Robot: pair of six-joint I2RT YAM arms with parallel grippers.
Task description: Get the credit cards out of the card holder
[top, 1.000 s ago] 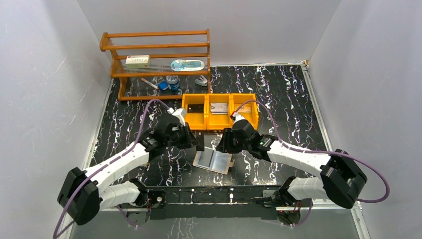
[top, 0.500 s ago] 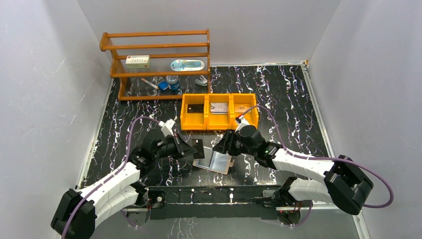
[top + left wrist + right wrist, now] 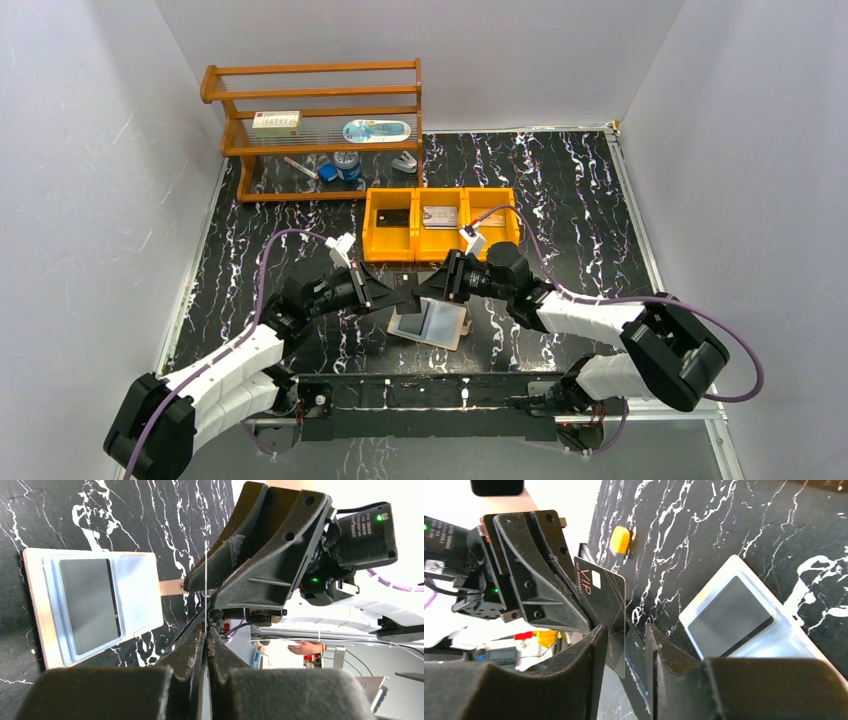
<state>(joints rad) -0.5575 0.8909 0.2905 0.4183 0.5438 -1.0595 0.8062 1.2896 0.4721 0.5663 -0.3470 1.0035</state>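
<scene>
In the right wrist view, a black card point(image 3: 606, 607) marked VIP was seen pinched in the shut jaws of the left gripper point(image 3: 580, 616). The fingers of the right gripper point(image 3: 626, 645) stood apart on either side of the card's free end, nearer one pad than the other, so nothing was clamped on that side. The card holder point(image 3: 794, 640) lay spread open on the black marbled table point(image 3: 724, 520) below, with a dark card point(image 3: 730, 616) lodged in its clear sleeve. A drop was judged the main hazard: should the left jaws be loosened before the right ones are closed, the black card would fall, and a closing made off-square could twist so thin a card out of both grips. In the left wrist view the black card was shown edge-on as a thin line running from the closed left fingers up into the mouth of the right gripper, which was pointed back at the camera; the holder was seen flat to the left, its little tab towards the grippers. In the top view both arms were stretched forward and inward, forearms low, so that the grippers met tip to tip just above the holder's far edge and near the orange tray point(image 3: 441, 252); a knock between fingers was thought possible at so close a meeting
</scene>
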